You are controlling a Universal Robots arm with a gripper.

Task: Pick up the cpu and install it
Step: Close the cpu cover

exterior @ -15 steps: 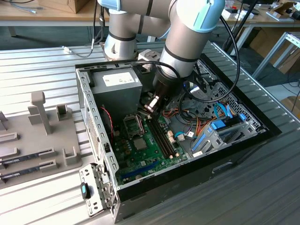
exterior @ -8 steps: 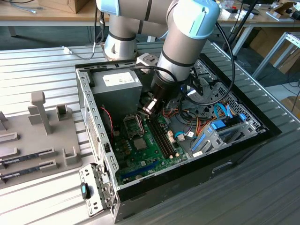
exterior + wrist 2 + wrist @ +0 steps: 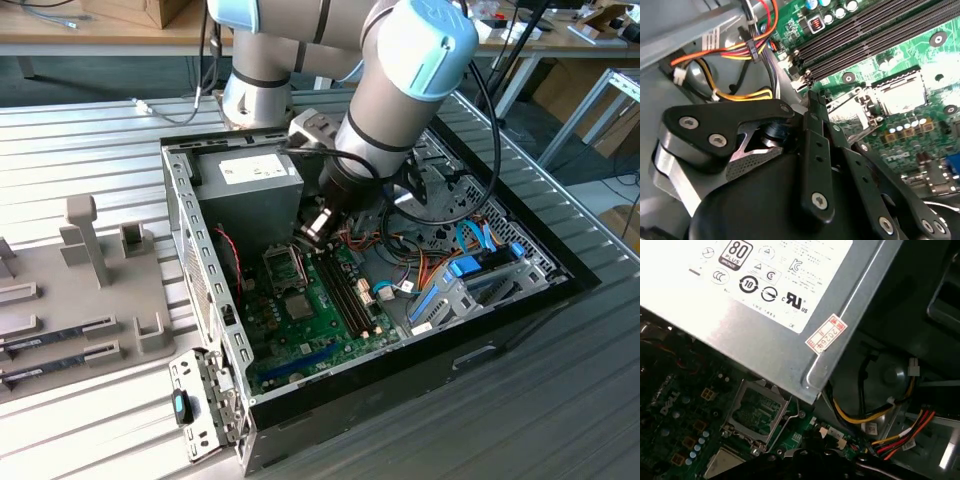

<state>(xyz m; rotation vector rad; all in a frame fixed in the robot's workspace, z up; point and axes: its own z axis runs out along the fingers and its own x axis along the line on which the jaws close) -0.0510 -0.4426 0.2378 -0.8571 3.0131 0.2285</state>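
Fingers (image 3: 812, 125) together, gripping nothing, just beside the socket (image 3: 875, 107). Item: cpu (image 3: 900, 97), flat in that socket, I judge; retaining frame (image 3: 850, 106) stands raised, leaving the seat open.

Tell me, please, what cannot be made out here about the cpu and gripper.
- Exterior view: whether the gripper holds anything; its tip is too small among the case's parts.
- First wrist view: a silver square in the socket, cut by the picture's edge; cpu or not, unclear.
- Second wrist view: the gripper's own body hides what lies under it.
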